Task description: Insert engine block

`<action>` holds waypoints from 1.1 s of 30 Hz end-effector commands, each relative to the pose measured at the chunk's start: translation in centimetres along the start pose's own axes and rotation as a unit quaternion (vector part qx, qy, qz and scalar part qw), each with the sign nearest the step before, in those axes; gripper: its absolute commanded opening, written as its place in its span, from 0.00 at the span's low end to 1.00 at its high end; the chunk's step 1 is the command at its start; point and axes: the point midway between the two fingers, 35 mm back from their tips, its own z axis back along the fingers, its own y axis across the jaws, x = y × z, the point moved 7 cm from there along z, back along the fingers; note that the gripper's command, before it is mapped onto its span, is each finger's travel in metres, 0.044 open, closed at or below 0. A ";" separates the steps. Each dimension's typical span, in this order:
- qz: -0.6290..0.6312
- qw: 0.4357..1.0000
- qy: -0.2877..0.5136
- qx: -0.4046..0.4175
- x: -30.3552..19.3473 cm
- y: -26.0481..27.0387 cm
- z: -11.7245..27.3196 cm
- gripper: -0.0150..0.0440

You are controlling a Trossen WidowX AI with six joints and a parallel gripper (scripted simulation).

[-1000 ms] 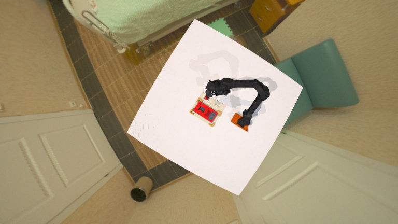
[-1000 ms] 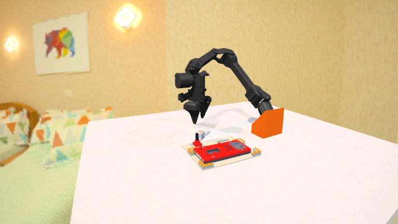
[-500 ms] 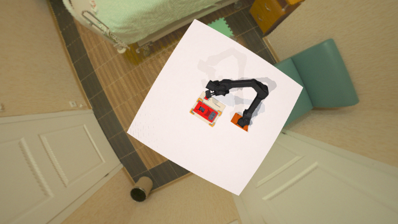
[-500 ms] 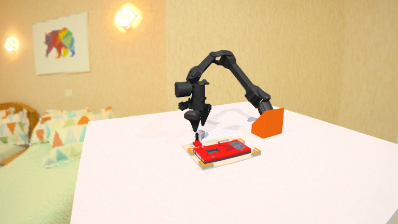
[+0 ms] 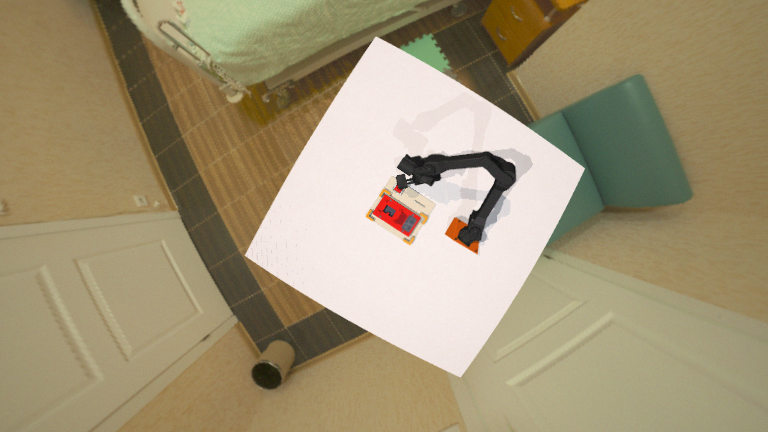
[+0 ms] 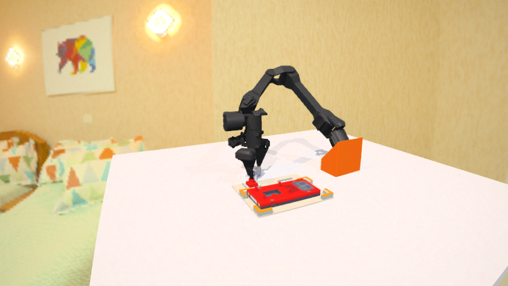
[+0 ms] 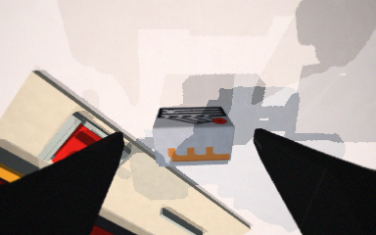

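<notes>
The engine block (image 6: 256,171) (image 7: 193,139) is a pale grey block with an orange comb-like mark on one side and black lines and a red dot on top. It stands at the edge of the beige board, outside the car body. My gripper (image 5: 410,181) (image 6: 254,171) (image 7: 189,136) is open, with one finger on each side of the block and gaps on both sides in the wrist view. The red car body (image 5: 399,218) (image 6: 262,200) lies on the board. Its opening (image 5: 389,211) (image 6: 271,192) is dark and empty. In the top view the arm hides most of the block.
The beige board (image 5: 427,206) (image 6: 296,204) (image 7: 29,98) has orange corner brackets (image 5: 410,240) (image 6: 262,208) around the body. A red part (image 5: 398,189) (image 6: 251,183) (image 7: 80,139) sits in a grey holder close to one finger. The orange base block (image 5: 454,229) (image 6: 348,157) is under the arm's foot.
</notes>
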 end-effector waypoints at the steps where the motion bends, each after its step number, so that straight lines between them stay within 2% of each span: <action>1: 0.004 1.000 0.001 -0.003 -0.2 -0.1 -0.8 1.00; 6: 0.004 1.000 0.000 -0.003 -0.2 -0.1 -1.3 1.00; 14: 0.004 1.000 0.000 -0.003 -0.2 -0.1 -1.3 0.64; 22: 0.004 1.000 0.000 -0.003 -0.2 -0.1 -1.3 0.55; 29: 0.004 1.000 0.002 -0.002 -0.1 0.1 0.0 0.25; 33: 0.004 1.000 0.003 -0.001 0.0 0.3 1.2 0.25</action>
